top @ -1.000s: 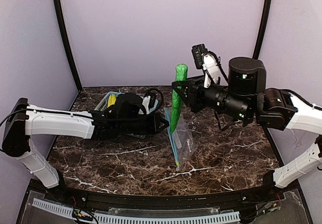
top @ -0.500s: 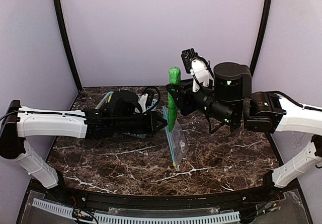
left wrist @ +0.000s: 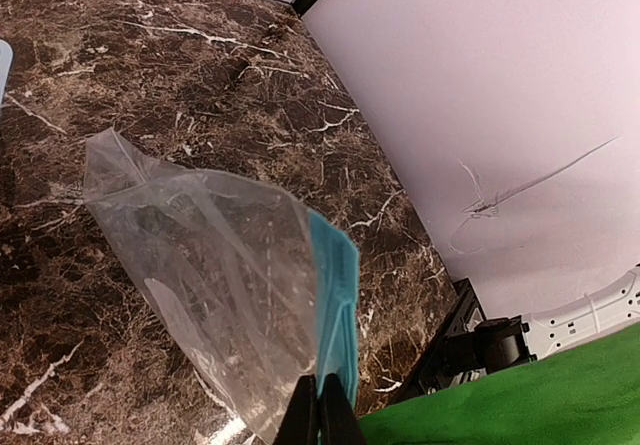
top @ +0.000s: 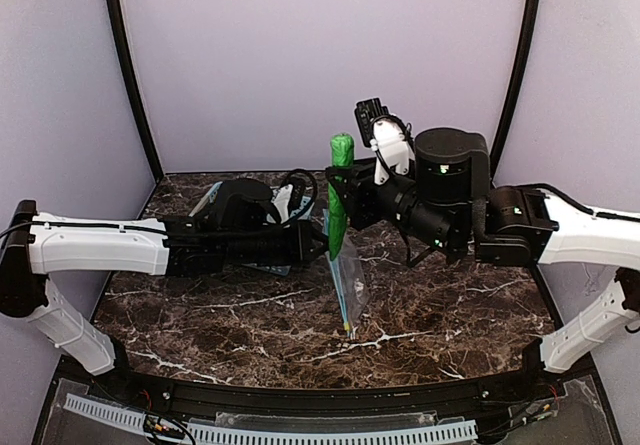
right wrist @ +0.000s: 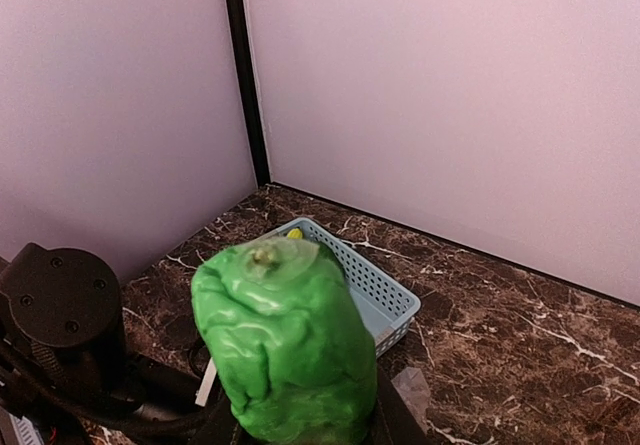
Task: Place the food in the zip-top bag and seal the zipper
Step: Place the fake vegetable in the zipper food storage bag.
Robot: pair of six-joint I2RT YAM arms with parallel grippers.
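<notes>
My left gripper (top: 322, 249) is shut on the top of the clear zip-top bag (top: 352, 280), which hangs edge-on down to the table. In the left wrist view the fingertips (left wrist: 320, 417) pinch the bag (left wrist: 210, 255) beside its light-blue zipper strip (left wrist: 338, 290). My right gripper (top: 352, 193) is shut on a long green cucumber piece (top: 339, 197), held upright just in front of the bag's top. The cucumber fills the lower middle of the right wrist view (right wrist: 285, 345) and shows at the corner of the left wrist view (left wrist: 530, 395). The banana's yellow tip (right wrist: 295, 233) lies in the basket. The pepper and the other cucumber are hidden.
The light-blue slotted basket (right wrist: 375, 287) stands at the back left, mostly hidden behind my left arm in the top view (top: 205, 203). Black corner posts and lilac walls close in the dark marble table (top: 450, 315).
My right gripper has carried the cucumber a little left, still close to the bag's top. My left gripper has shifted a little and the bag now hangs more edge-on.
</notes>
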